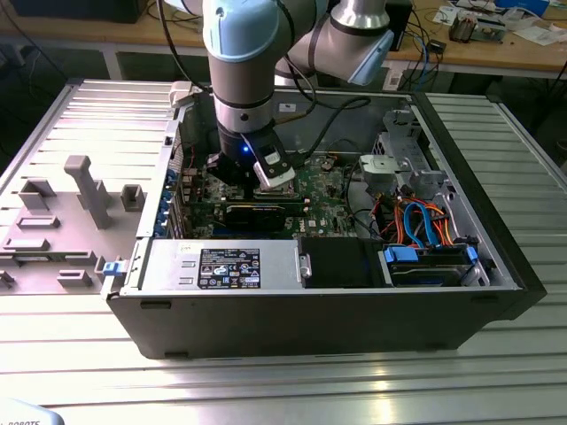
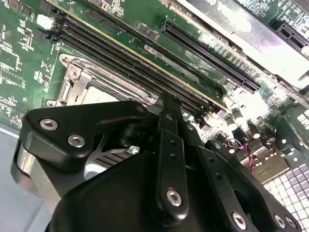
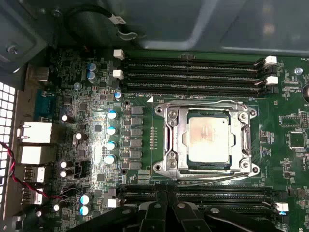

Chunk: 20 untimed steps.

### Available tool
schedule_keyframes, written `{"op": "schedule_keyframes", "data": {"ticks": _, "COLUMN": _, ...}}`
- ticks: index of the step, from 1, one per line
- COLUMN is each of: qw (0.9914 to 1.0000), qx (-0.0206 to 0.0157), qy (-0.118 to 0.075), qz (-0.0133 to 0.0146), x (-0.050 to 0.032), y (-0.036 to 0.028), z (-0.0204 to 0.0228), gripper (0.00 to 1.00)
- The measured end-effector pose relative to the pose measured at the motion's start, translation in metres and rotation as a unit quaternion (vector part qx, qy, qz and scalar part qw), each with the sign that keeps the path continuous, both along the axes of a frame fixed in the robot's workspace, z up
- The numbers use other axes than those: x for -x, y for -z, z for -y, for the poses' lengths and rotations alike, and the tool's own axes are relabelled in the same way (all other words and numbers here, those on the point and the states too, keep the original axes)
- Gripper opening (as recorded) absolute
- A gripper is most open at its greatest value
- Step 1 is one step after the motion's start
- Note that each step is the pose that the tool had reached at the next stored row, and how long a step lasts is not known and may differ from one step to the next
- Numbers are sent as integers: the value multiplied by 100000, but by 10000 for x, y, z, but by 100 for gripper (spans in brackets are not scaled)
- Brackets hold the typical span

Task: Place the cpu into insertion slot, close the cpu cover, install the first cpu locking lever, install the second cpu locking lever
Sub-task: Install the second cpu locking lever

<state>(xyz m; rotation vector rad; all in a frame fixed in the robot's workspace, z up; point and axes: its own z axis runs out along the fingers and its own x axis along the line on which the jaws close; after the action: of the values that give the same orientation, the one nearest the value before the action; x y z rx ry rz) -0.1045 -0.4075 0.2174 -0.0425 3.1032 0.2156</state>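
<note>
The cpu, a silvery square chip, lies flat in the insertion slot on the green board. The cpu cover lies down around it, its window framing the chip. Thin wire levers run low along two sides of the socket; I cannot tell whether they are latched. My gripper hovers just beside the socket, over the memory slots, fingers together and holding nothing. In the second wrist view the gripper hides most of the socket. In the exterior view the gripper hangs inside the open computer case.
Long black memory slots flank the socket on two sides. A black graphics card lies close by the gripper. The power supply, orange and blue cables and the case walls hem the board in. A grey fixture plate sits at the exterior view's left.
</note>
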Motion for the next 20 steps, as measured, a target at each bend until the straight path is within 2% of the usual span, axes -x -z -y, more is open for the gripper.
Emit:
{"op": "schedule_keyframes", "data": {"ticks": 1, "qw": 100000, "qx": -216, "qy": -25, "qz": 9, "x": 0, "y": 2, "z": 0, "gripper": 11}}
{"op": "schedule_keyframes", "data": {"ticks": 9, "qw": 100000, "qx": -293, "qy": -33, "qz": -3, "x": 0, "y": 4, "z": 1, "gripper": 11}}
{"op": "schedule_keyframes", "data": {"ticks": 14, "qw": 99999, "qx": -401, "qy": -31, "qz": -6, "x": 0, "y": 30, "z": 1, "gripper": 11}}
{"op": "schedule_keyframes", "data": {"ticks": 19, "qw": 99996, "qx": -876, "qy": -31, "qz": -5, "x": 2, "y": 65, "z": 1, "gripper": 11}}
{"op": "schedule_keyframes", "data": {"ticks": 20, "qw": 99990, "qx": -1422, "qy": -36, "qz": 1, "x": 3, "y": 69, "z": 1, "gripper": 11}}
